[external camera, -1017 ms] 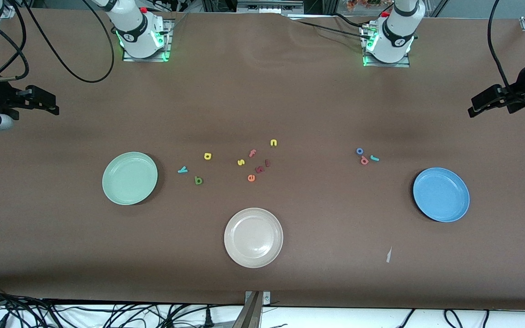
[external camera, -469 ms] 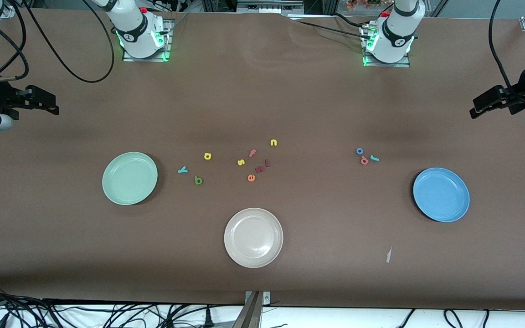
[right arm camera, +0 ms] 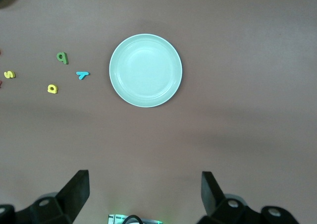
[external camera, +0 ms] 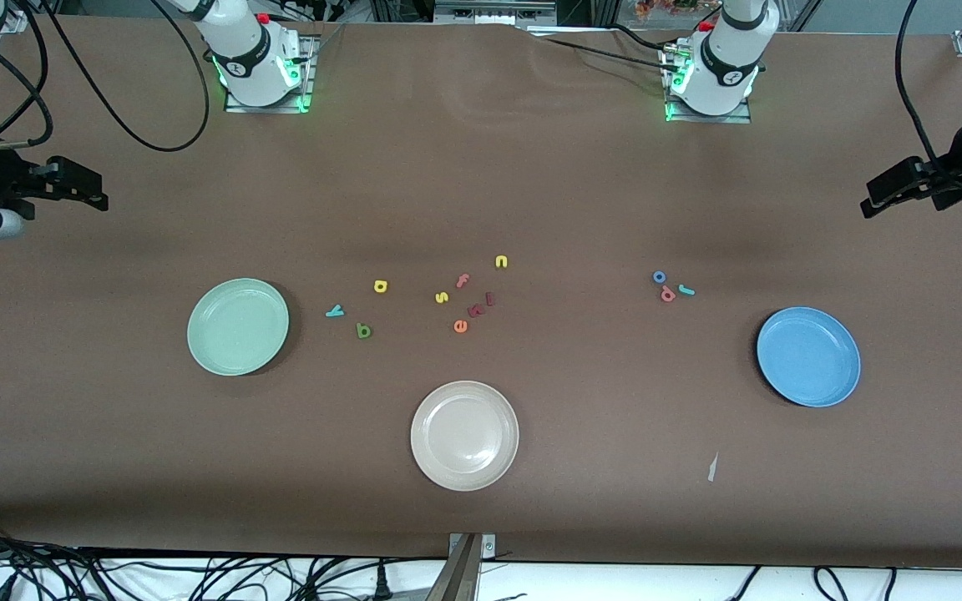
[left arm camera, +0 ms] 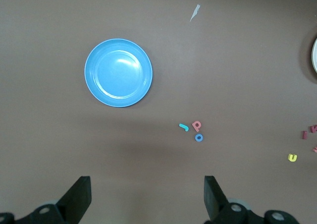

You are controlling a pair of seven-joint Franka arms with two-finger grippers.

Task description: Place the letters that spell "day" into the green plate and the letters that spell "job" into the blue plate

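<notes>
Both tools stood wide open and empty, each raised over an end of the brown tabletop (external camera: 531, 167): the left tool (left arm camera: 147, 194) over the edge at the left arm's end, the right tool (right arm camera: 144, 192) over the edge at the right arm's end.

The deciding relation was one of nearness. The three small foam letters of "day", a dark green d (external camera: 364, 331), a yellow a (external camera: 380, 286) and a teal y (external camera: 334, 311), lay loosely grouped just beside the round pale mint-green plate (external camera: 238, 326), on its side toward the tabletop's middle. This group lay toward the right arm's end, so the right arm was judged the nearer.

The letters of "job", a teal j (external camera: 686, 290), a blue ring-shaped o (external camera: 659, 277) and a coral-red b (external camera: 668, 294), lay close together near the round sky-blue plate (external camera: 808, 356), farther from the front camera than that plate. This group fell to the left arm.

Counted: three plates, the third a beige one (external camera: 464, 435) nearest the front edge, all empty; three letters per word; six spare letters mid-tabletop; one pale scrap (external camera: 712, 467) near the front edge.
</notes>
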